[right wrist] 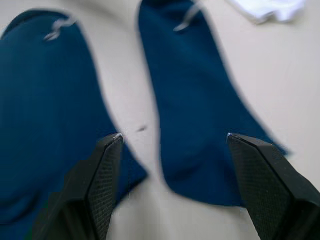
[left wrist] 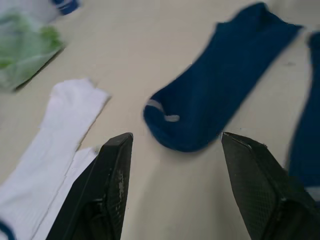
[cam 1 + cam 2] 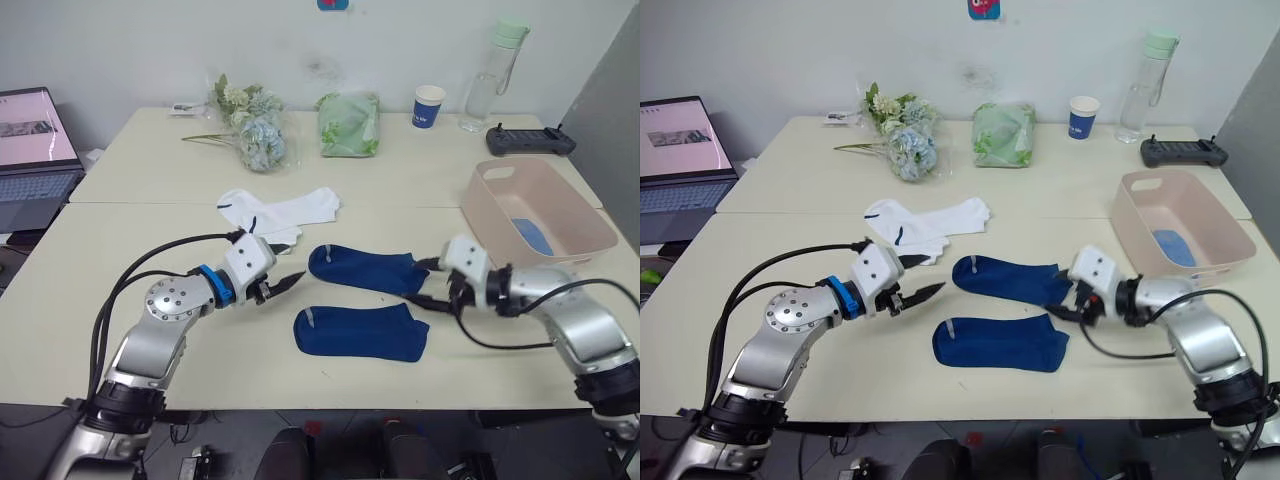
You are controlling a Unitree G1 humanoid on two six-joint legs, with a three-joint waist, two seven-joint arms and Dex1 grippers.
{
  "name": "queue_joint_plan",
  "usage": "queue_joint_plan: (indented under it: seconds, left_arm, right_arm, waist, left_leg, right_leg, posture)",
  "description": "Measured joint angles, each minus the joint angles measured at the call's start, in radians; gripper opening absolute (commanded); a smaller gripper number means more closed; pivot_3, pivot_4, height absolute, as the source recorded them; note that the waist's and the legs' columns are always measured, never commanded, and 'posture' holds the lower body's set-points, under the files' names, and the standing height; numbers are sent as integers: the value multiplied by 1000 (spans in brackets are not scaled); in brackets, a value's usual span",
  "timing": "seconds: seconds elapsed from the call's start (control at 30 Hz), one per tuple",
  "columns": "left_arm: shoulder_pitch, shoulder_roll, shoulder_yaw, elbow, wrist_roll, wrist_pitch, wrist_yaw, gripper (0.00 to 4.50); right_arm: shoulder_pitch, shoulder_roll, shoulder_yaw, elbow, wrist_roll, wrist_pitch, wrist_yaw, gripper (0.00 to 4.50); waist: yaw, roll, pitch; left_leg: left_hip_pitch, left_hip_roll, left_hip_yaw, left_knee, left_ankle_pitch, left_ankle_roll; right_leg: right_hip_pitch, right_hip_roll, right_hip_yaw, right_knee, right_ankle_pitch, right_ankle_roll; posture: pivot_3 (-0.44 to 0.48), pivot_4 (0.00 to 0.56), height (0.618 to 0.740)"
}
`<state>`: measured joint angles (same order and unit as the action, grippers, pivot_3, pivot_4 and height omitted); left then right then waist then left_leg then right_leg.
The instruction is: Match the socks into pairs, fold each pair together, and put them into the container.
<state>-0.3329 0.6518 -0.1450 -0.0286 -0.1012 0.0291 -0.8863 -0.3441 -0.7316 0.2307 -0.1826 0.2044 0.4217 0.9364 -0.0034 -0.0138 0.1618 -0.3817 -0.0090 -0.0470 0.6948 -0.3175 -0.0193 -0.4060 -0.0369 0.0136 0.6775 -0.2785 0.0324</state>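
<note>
The left gripper (image 2: 172,187) has its two black fingers spread wide, holding nothing. It hangs low over the table (image 3: 120,300), pointing at the toe end of the far navy sock (image 3: 365,268). The right gripper (image 1: 172,185) is spread wide too, with nothing in it. It sits at the cuff ends of the two navy socks, with the cuff of the far one lying between its fingers.

The near navy sock (image 3: 360,332) lies flat just in front of the far one, close beside it but not touching. Both point the same way. The two white socks (image 3: 278,212) lie together behind the left gripper, one partly on top of the other.

The pink tub (image 3: 575,205) stands on the right side of the table, behind the right arm. Inside it, on the bottom, lies something light blue (image 3: 532,236), soft and folded. The rest of the tub's bottom is bare.

Farther back stand a blue-and-white paper cup (image 3: 428,106) and a green bag (image 3: 349,124).
</note>
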Motion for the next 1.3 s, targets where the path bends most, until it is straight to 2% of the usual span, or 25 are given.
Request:
queue_joint_plan:
  seconds: [0.1, 0.27, 0.5, 0.6, 0.83, 1.23, 1.3]
  left_arm:
    - [-50, -1, -70, 111, 74, -132, -40, 2904]
    - [-160, -45, -136, 325, 204, -287, -11, 2904]
    - [-228, -88, -144, 462, 249, -404, 8, 2904]
    - [-231, -90, -144, 482, 253, -429, 8, 2307]
    - [-232, -106, -148, 513, 267, -447, 6, 37]
    - [-249, -113, -148, 528, 263, -432, 1, 37]
    - [-250, -115, -148, 530, 261, -430, 1, 0]
  right_arm:
    - [1, 33, 26, 23, -48, -30, -22, 3536]
    - [-14, 73, 38, 92, -111, -57, -51, 3536]
    - [-42, 91, 37, 144, -136, -90, -52, 3536]
    - [-45, 112, 20, 156, -131, -80, -57, 3536]
    - [-70, 138, -13, 165, -105, -25, -68, 3536]
    - [-67, 62, 29, 198, -245, -273, -42, 3536]
    - [-67, 68, 28, 213, -257, -286, -48, 3146]
  waist:
    - [0, 0, 0]
    - [-1, 0, 0]
    - [-1, 0, 0]
    - [-1, 0, 0]
    - [-1, 0, 0]
    - [-2, 0, 0]
    - [-2, 0, 0]
  left_leg:
    - [0, 0, 0, 0, -1, 1]
    - [0, 0, 0, 0, -1, 1]
    - [1, 0, 0, 1, -1, 1]
    - [1, 0, 0, 1, -1, 1]
    - [1, 0, 0, 1, -1, 1]
    - [1, 0, 1, 1, -1, 1]
    - [1, 0, 1, 1, -1, 1]
  right_leg:
    - [0, 1, 0, 0, 0, 0]
    - [0, 3, -1, 1, 0, 0]
    - [0, 3, -1, 2, 0, 0]
    - [0, 3, -1, 2, 0, 0]
    - [0, 3, -1, 2, 0, 0]
    - [-1, 3, -2, 2, 0, 0]
    - [0, 3, -2, 2, 0, 0]
  posture:
    - [0, 150, 740]
    - [0, 150, 740]
    - [0, 150, 740]
    - [0, 150, 740]
    - [0, 150, 740]
    - [0, 150, 740]
    - [0, 150, 740]
